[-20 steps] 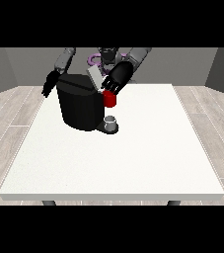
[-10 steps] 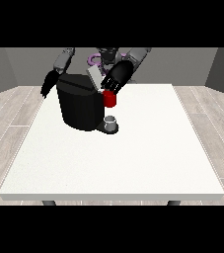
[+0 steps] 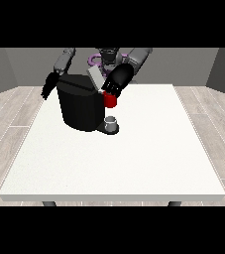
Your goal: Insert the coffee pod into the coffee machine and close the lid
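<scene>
Nearest you, the white surface (image 3: 114,163) carries nothing until well back, where the black machine (image 3: 82,104) stands towards the view's left. At its foot, on the drip base, sits a small grey thing (image 3: 112,121); it is not the pod, but may be a cup or part of the machine.

Just above that grey thing is a red thing at the machine (image 3: 110,100), under the brew head. The hand at the view's right (image 3: 116,82) hangs right over it, its fingertips touching or nearly touching the red thing's top. Its fingers point down towards the head, but whether they are apart or pinched on something does not show, so treat that as unknown. Beside this hand a pale lid (image 3: 97,78) stands tilted up, which suggests the chamber is open to take a pod and the hand is placed there to feed it in.

The pod itself is that red thing under the hand.

Farther back, the hand at the view's left (image 3: 49,85) hangs beside the machine's far corner, fingers relaxed and pointing down, holding nothing. It is likely parked there to steady the machine or wait for the lid, which is not yet closed.
</scene>
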